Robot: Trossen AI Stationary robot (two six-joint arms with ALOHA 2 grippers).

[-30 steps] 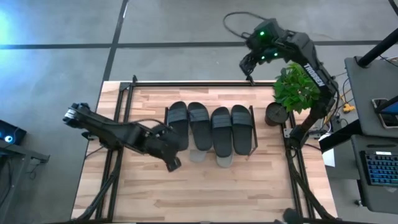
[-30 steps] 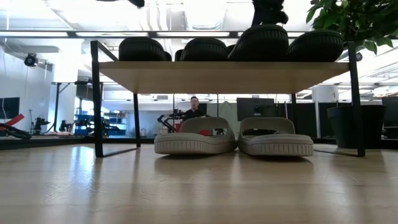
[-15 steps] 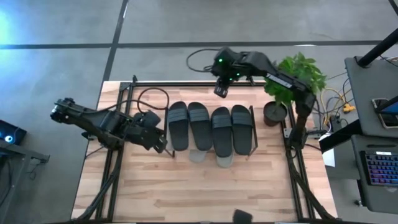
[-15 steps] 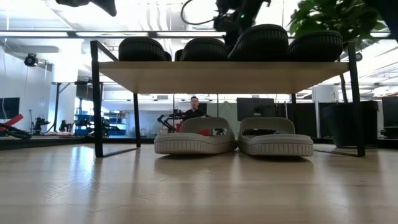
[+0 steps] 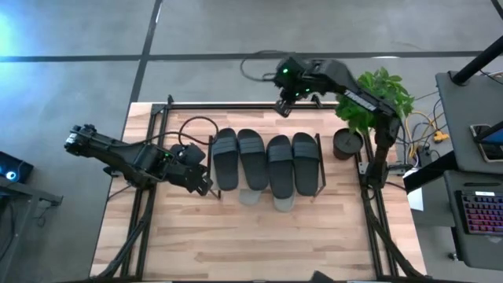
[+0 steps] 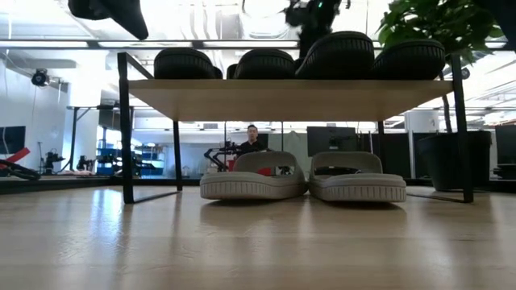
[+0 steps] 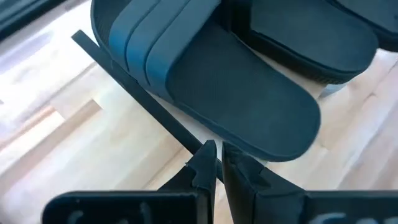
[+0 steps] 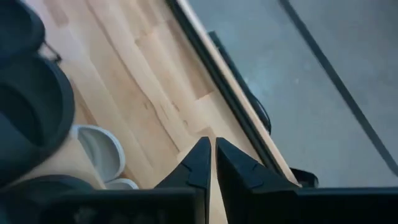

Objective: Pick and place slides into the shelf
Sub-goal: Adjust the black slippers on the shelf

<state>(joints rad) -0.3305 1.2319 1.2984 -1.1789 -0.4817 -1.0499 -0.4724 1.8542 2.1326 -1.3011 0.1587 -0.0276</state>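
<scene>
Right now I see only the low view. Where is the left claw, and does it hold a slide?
Observer: The left claw is shut and empty, beside the left end of the shelf.
Operator: And the right claw?
Observer: The right claw, shut and empty, hangs over the far edge of the table, behind the shelf.
Operator: Is the lower pair fully under?
Observer: No, from above, both light grey slides stick out on the near side.

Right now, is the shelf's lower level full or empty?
Neither: two light slides sit side by side under the shelf, with open space beside them.
</scene>
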